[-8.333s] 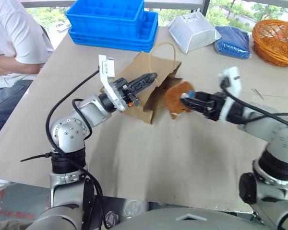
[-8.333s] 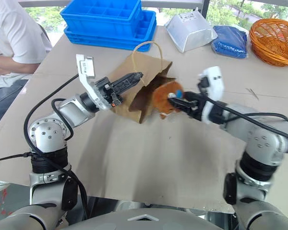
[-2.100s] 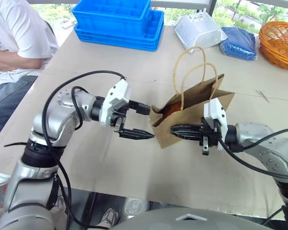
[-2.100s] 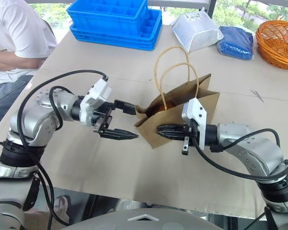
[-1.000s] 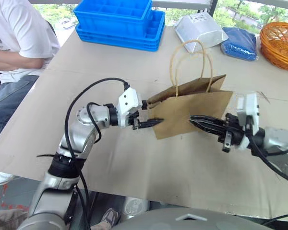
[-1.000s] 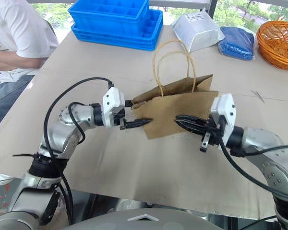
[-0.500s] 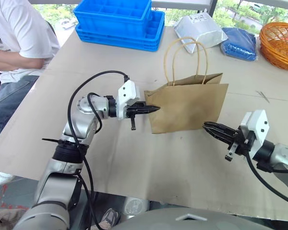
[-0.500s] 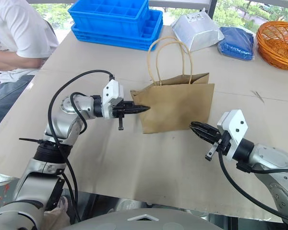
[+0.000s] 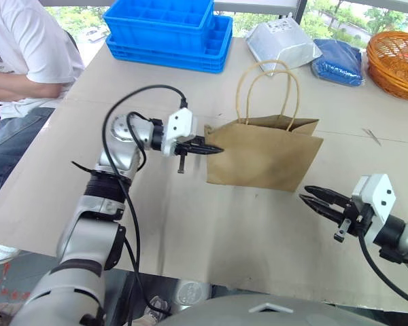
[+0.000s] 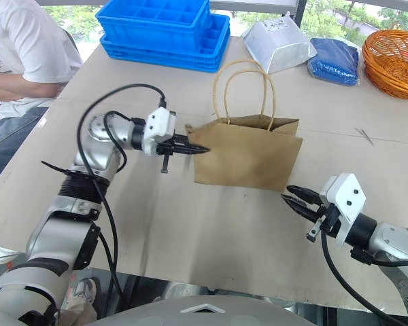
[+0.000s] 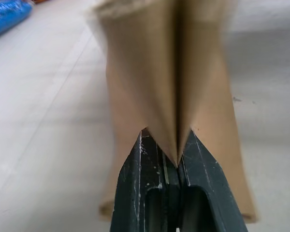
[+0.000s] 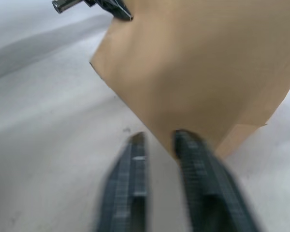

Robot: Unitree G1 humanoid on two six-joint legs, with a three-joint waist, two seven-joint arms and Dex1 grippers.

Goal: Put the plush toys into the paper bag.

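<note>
The brown paper bag (image 9: 262,155) stands upright on the table, its two twine handles (image 9: 266,92) rising above it. My left gripper (image 9: 212,148) is shut on the bag's left edge. In the left wrist view its fingers (image 11: 145,188) pinch the side fold of the paper bag (image 11: 150,87). My right gripper (image 9: 314,197) hangs open near the table's front right, a short way from the bag's lower right corner and touching nothing. In the right wrist view the bag (image 12: 203,72) lies just beyond its spread fingers (image 12: 135,183). The plush toys are hidden.
Stacked blue crates (image 9: 166,30) stand at the back, with a silver foil pouch (image 9: 282,44), a blue packet (image 9: 338,60) and an orange wicker basket (image 9: 396,54) along the back right. A person in a white shirt (image 9: 20,61) sits at the left edge.
The bag has been stood upright. My left gripper closed on its left edge. My right gripper drew back toward the front right, away from the bag, and opened.
</note>
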